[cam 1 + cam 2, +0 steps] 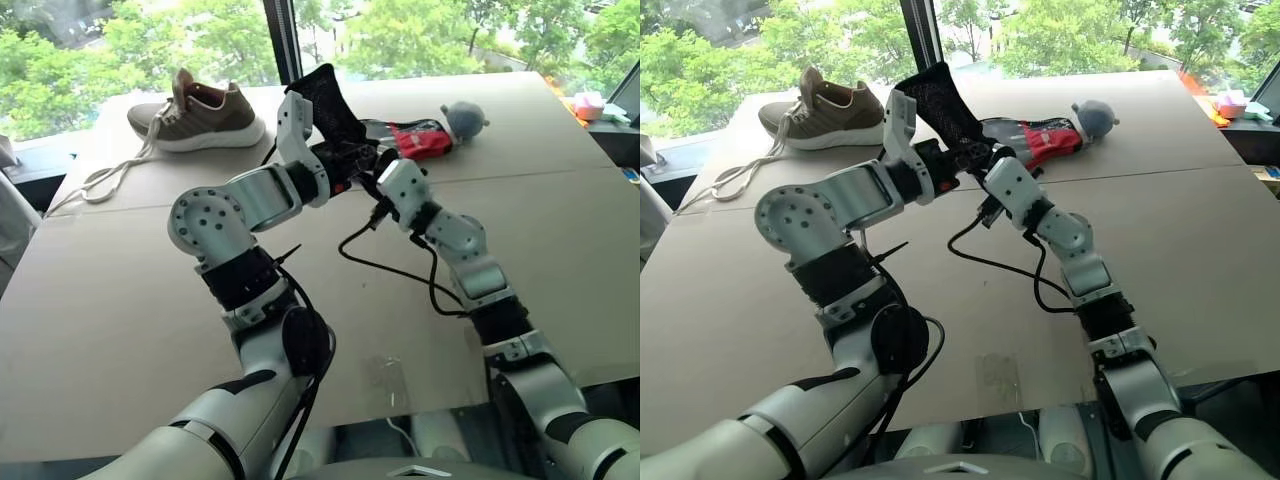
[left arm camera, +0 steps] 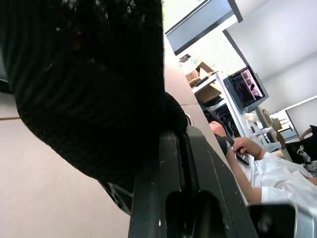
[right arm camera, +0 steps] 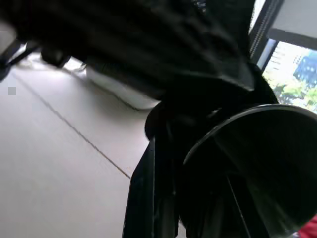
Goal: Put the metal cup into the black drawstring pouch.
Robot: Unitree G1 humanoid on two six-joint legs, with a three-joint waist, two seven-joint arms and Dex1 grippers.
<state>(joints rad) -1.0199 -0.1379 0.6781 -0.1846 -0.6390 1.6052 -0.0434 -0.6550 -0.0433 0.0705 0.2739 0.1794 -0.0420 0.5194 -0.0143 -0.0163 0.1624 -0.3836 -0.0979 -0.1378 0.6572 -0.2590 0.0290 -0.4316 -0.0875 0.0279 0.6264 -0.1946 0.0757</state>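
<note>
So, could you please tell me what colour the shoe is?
The shoe is olive-brown with a white sole, clearest in the left eye view.

Brown sneaker (image 1: 200,115) at 11 o'clock on the cardboard tabletop (image 1: 120,300), laces trailing toward 9. Red-and-black case (image 1: 420,140) and grey plush toy (image 1: 463,120) lie close together around 1 o'clock.

Tan table (image 1: 120,300) beside window (image 1: 90,40) showing trees

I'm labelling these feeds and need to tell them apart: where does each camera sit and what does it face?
Head stereo pair: looks forward and down over both arms at the table, sneaker and raised black drawstring pouch.
Left wrist: along the left end effector, pouch close above.
Right wrist: along the right end effector, facing the metal cup.
Both wrist views share the pouch.
</note>
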